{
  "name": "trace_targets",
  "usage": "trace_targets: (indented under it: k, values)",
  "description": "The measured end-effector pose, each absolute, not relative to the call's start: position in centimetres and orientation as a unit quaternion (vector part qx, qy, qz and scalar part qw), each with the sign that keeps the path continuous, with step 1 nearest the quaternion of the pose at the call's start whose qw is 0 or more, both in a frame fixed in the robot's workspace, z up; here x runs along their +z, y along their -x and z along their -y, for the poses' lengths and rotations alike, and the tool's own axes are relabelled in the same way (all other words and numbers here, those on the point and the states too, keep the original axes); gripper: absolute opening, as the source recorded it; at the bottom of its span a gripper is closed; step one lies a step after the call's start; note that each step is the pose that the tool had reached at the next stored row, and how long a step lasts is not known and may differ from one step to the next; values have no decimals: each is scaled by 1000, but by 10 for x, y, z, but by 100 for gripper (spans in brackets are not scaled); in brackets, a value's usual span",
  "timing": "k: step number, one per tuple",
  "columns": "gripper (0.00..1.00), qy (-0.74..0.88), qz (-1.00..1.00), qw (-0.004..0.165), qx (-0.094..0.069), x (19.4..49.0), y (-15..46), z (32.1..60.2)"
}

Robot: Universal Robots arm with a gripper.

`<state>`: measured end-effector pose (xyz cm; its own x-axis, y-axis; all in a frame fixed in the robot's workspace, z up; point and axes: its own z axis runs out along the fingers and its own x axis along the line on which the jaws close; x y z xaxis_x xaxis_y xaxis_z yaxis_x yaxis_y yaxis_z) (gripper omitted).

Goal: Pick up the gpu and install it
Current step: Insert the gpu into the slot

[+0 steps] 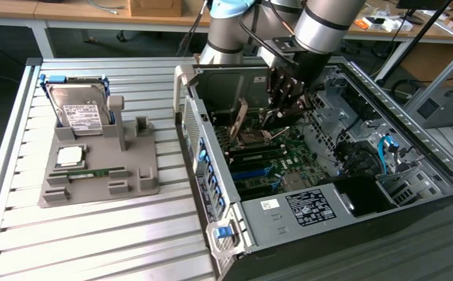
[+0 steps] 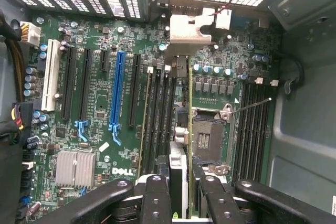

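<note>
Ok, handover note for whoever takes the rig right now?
Tool: shut on the gpu, which is seen edge-on between the fingers, bracket end away from the wrist.
Position: arm is inside the open PC case, with the card held above the motherboard.
Done: gpu picked up and brought into the case.
Left: card looks not yet seated in a slot; the long blue slot is empty.

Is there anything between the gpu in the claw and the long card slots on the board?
Nothing visible. The claw grips the gpu edge-on over the memory slots next to the processor socket. The blue slot and the black card slots beside it stand empty and uncovered.
</note>
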<state>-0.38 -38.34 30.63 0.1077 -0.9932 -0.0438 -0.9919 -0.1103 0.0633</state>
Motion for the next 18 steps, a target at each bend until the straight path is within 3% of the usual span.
trace_targets:
  k: [18]
  values:
    - [27,-744,667,9,-37,306,4,389]
